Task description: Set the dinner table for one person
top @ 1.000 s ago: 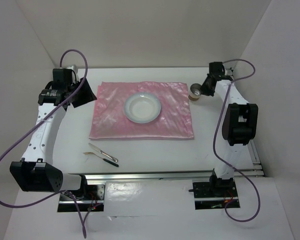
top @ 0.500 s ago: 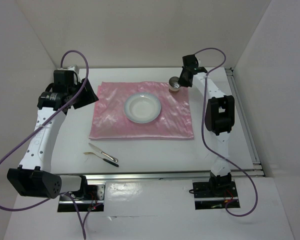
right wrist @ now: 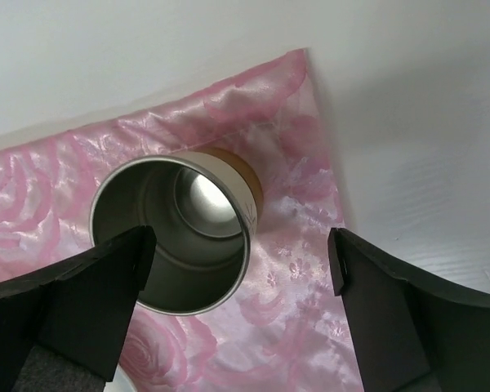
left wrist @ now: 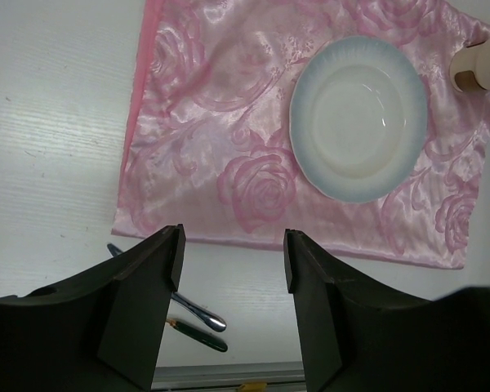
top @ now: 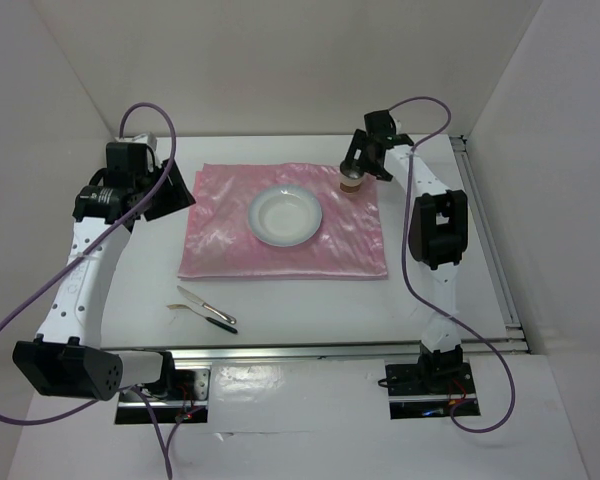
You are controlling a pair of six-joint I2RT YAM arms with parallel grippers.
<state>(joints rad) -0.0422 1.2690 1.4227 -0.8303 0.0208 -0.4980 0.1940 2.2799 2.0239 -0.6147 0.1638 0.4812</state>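
Dinner table spans workspace under both arms. Right gripper: jaws spread wide around steel cup, no grip. Cup upright on far right corner of pink cloth, near plate. Step: cup placement, looks done. Next: lift straight up, clear rim. Left gripper jaws apart, empty, left of cloth. Cutlery off cloth near front, nothing blocking.

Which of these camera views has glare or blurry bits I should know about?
Right wrist: bright glare spot inside the metal cup, and the jaws of the right gripper look soft, out of focus. Left wrist: sheen pales part of the pink cloth; small highlight on the plate. Top external: even light, nothing blurred.
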